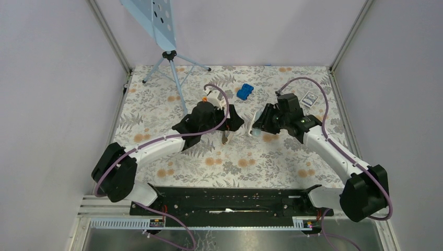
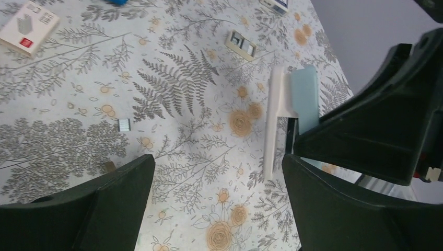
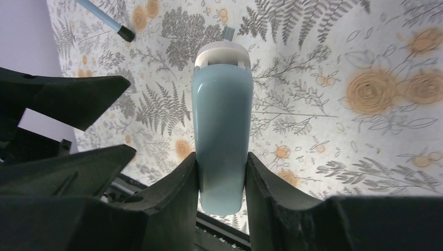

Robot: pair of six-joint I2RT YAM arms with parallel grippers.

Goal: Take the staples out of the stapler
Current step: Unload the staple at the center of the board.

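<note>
Hovering over floral cloth (image 1: 230,157) between grey walls (image 1: 52,104), left claw (image 2: 217,170) spreads while right claw (image 3: 222,175) pinches stapler (image 3: 222,115).

The left arm (image 1: 156,144) and right arm (image 1: 334,151) are showing white link shells between bulky black joint housings, each trailing a purple cable (image 1: 215,88) along its length; the left gripper (image 2: 217,162) and right gripper (image 3: 222,164) are showing matte black, wedge-shaped fingers (image 2: 115,209)

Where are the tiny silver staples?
In the left wrist view, the tiny silvery-grey metal strip of staples lies on the flowered tablecloth, left of the pale blue stapler, just beyond the open left gripper.
</note>
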